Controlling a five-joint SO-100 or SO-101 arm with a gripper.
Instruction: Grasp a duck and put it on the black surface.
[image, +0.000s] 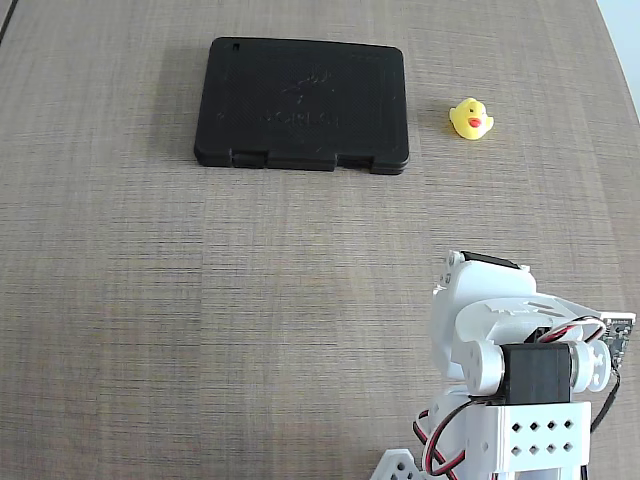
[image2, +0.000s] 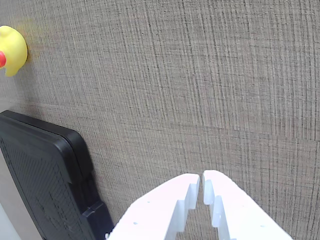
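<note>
A tiny yellow duck (image: 471, 119) with a red-orange beak sits on the woven table, just right of the black surface (image: 302, 103) in the fixed view. In the wrist view the duck (image2: 12, 50) shows at the upper left edge and the black surface (image2: 45, 185) lies at the lower left. My white gripper (image2: 201, 181) enters from the bottom of the wrist view, its two fingers pressed together with nothing between them, far from both. In the fixed view only the folded arm (image: 520, 360) shows at the lower right; the fingertips are hidden there.
The table is a grey-brown woven surface. A pale strip of its edge (image: 622, 30) shows at the top right corner of the fixed view. The black slab's notched tabs (image: 300, 160) face the arm.
</note>
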